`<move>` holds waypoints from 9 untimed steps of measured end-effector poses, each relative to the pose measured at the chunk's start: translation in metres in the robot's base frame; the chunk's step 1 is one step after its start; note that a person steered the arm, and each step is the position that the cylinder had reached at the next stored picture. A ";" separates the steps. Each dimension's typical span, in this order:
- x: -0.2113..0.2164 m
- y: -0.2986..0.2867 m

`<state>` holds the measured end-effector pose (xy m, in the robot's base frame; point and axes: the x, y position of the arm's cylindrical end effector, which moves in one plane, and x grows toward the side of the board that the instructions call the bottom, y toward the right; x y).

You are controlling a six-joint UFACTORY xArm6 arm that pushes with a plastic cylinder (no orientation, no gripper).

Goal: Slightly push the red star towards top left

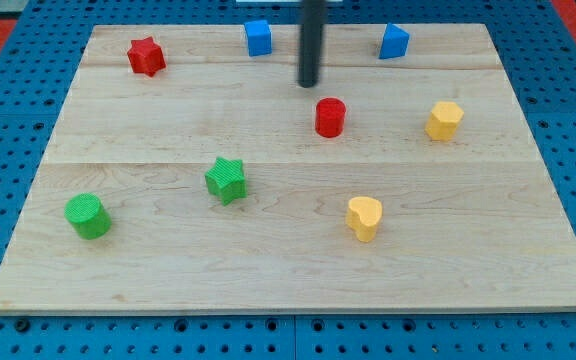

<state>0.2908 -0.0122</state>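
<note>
The red star (146,56) sits near the board's top-left corner, well apart from my tip (309,84). My tip is a bare rod end — it holds nothing and touches no block — and it rests near the top edge, about midway along it. A blue cube (258,37) lies just to its left by the top edge, and a red cylinder (329,117) stands just below and to its right. A blue wedge-like block (393,41) sits nearer the top-right corner, with a yellow block (444,120) toward the right edge. A green star (226,180) lies around the wooden board's (148,270) middle, a green cylinder (88,216) by the left edge, and a yellow heart (364,217) toward the bottom edge — 8 blocks in all.
</note>
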 end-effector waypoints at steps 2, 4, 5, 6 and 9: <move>0.016 -0.120; -0.025 -0.199; 0.016 -0.198; 0.012 -0.165; -0.028 -0.182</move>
<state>0.2630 -0.1946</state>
